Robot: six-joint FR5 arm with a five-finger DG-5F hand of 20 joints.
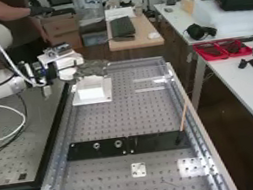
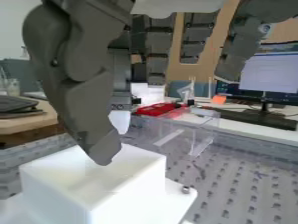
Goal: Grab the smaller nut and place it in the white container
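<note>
Where high view has larger nut, bearing, wrist view shows robot hand closed, empty, above white container.

The white container (boxy) stands on the bench.

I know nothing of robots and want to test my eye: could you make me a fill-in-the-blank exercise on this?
The flat bar is coloured ____.
The larger nut and the bearing stand there, making the number of round metal parts ____.
Of the bar and the white container, the hand is nearer the ____.

Missing words: black; two; container
</note>
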